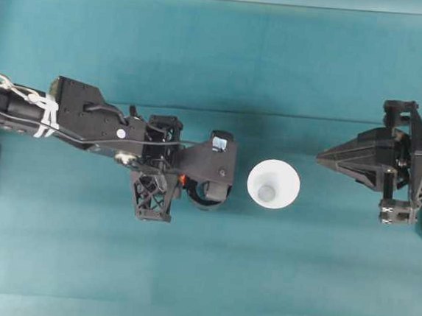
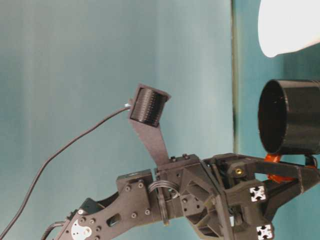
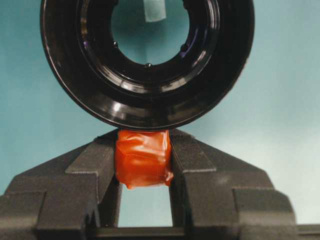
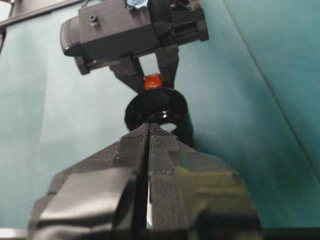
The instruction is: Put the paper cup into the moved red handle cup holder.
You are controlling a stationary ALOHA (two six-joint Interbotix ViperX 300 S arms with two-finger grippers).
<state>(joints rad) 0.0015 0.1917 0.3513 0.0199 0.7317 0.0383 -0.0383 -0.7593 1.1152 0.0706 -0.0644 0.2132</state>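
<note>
Fingers (image 3: 100, 165) of the left gripper (image 3: 144, 172) clenched the holder's (image 1: 206, 194) red handle (image 3: 143, 157). Right gripper (image 1: 322, 159) was pressed closed, empty. The cup (image 1: 273, 183) stood on the table (image 1: 219, 70), just right of the holder. Recommended: keep the holder level and steady; open the right gripper before approaching the cup.

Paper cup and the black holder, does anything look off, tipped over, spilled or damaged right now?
Nothing stands out. The paper cup stands upright and empty on the table, apart from the red handle cup holder, which the left gripper clamps by its handle. The right gripper is shut and empty. No spill or damage shows.
</note>
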